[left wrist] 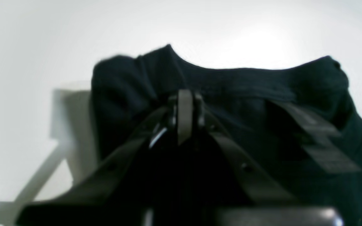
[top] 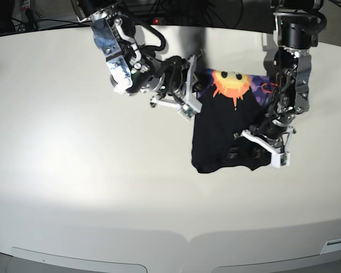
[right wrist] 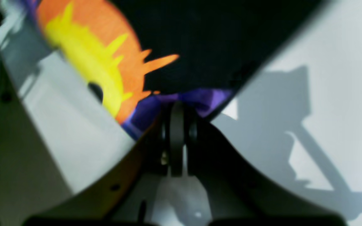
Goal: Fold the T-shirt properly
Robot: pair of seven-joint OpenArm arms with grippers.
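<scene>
The black T-shirt (top: 221, 136) lies folded on the white table (top: 74, 170), with its orange sun-face print (top: 232, 82) facing up at the far end. My right gripper (top: 194, 85) is at the shirt's far left edge. In the right wrist view it (right wrist: 178, 108) is shut on the purple printed edge (right wrist: 206, 97), beside the orange and yellow sun (right wrist: 105, 62). My left gripper (top: 254, 141) is at the shirt's near right side. The left wrist view shows it (left wrist: 184, 102) shut on a fold of plain black cloth (left wrist: 247, 84), which is raised into a hump.
Cables and dark equipment (top: 176, 11) run along the table's far edge. The right arm's body (top: 119, 51) leans over the table left of the shirt. The left arm's column (top: 292, 57) stands upright at the shirt's right.
</scene>
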